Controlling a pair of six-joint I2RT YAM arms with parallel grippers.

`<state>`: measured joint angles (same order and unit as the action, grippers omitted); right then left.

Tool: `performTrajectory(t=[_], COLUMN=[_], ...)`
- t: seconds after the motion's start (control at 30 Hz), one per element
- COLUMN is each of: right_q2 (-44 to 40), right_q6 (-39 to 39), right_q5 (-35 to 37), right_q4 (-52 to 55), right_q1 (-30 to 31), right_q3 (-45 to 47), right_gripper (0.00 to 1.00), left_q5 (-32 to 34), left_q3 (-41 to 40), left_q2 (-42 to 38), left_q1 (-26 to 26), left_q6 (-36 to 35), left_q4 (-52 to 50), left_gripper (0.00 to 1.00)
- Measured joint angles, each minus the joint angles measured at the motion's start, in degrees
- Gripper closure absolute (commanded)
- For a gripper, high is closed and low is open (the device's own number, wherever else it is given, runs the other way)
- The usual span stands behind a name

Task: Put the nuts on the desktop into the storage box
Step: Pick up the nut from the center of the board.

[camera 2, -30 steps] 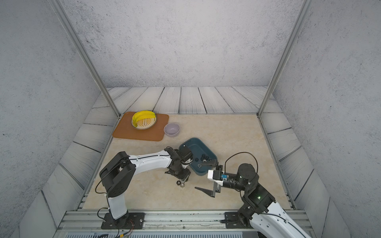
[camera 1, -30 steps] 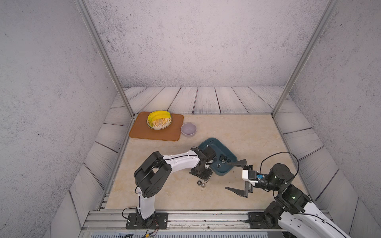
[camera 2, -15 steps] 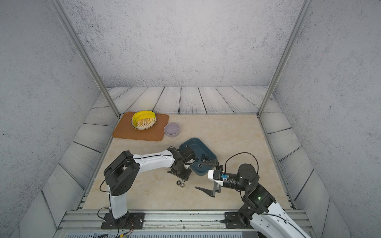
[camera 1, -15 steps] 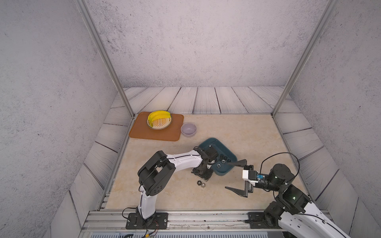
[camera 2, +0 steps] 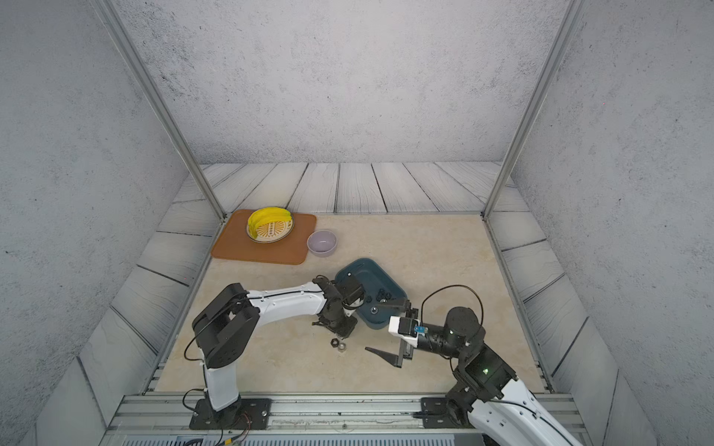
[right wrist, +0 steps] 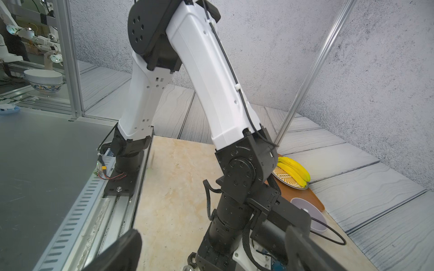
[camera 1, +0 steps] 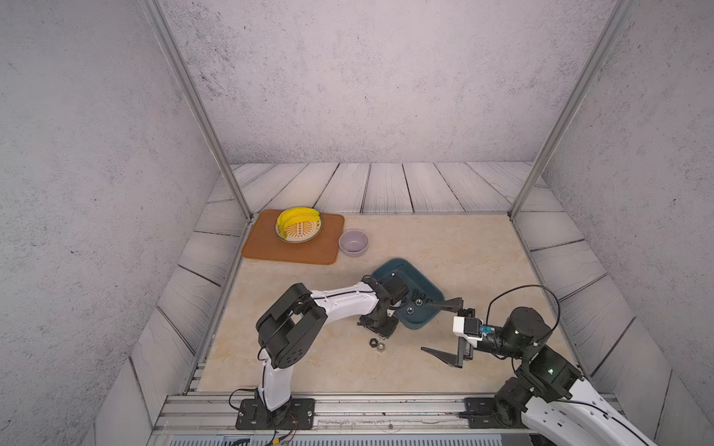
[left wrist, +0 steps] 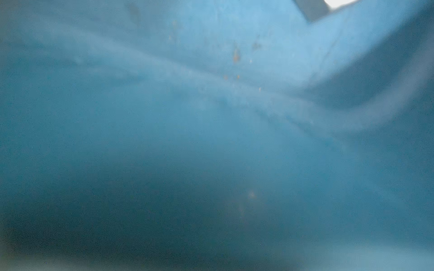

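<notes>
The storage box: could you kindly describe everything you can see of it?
The storage box is a shallow, dark teal tub, plastic by its look, rectangular with rounded corners and low walls. It sits flat, turned diagonally, on the beige desktop. Several small nuts lie inside toward its near end. The left end effector stands beside its near corner; contact cannot be told. One finger of the open right end effector reaches over its near-right rim.

Left wrist view all blurred storage box [left wrist: 211, 117]; left gripper [camera 1: 380, 328] fingers hidden in both top views.
</notes>
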<state>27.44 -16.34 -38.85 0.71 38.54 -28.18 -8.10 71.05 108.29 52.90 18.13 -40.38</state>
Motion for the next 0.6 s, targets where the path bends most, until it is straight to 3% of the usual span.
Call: performTrajectory(t=[0.27, 0.6], right_q2=[0.02, -0.22], right_q6=[1.97, 4.72], right_q5=[4.20, 9.31], right_q4=[1.75, 1.60], right_q1=[0.00, 0.00], right_q3=[-0.02, -0.02], right_gripper=[0.01, 0.01], left_q5=[-1.73, -10.86], left_q3=[-2.93, -8.02], left_q2=[-7.76, -19.93], left_q1=[-0.55, -5.27], left_q6=[0.22, 3.48], left_q4=[0.61, 4.28], left_gripper=[0.70, 0.70])
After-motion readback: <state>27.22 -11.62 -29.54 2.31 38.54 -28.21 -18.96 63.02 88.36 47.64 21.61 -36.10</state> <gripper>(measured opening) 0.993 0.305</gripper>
